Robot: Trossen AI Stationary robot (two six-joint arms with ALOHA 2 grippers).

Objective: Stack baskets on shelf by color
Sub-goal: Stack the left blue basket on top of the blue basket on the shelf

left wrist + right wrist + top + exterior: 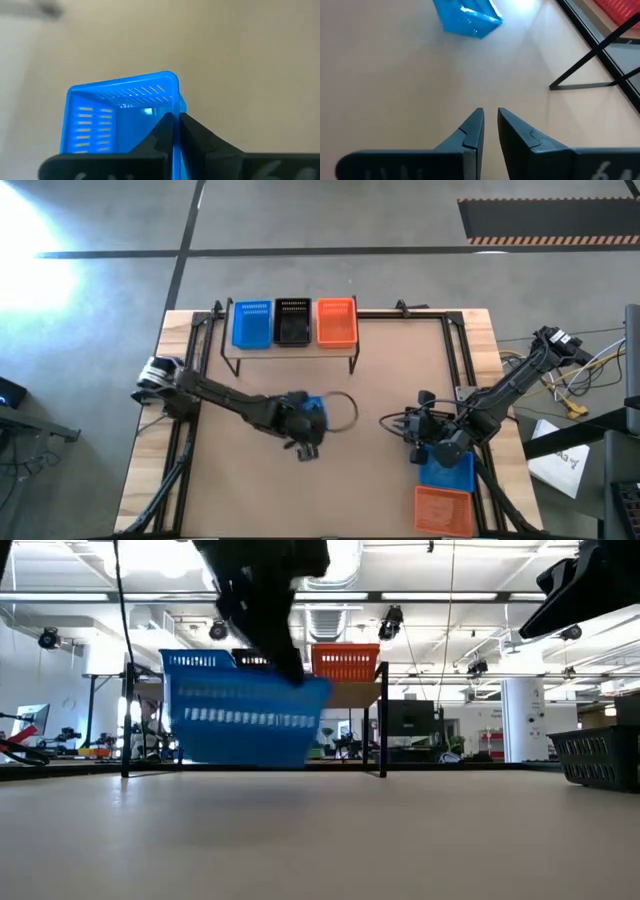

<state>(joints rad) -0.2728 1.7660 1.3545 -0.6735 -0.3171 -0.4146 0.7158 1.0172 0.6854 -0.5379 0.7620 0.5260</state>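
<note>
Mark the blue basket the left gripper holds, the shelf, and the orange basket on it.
held blue basket (120,107): left wrist view, inner wall.
shelf (290,348): high view, front edge of plank.
orange basket on the shelf (337,321): high view, its middle.

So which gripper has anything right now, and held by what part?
Left gripper pinches a blue basket by its rim wall. Right gripper holds nothing.
</note>
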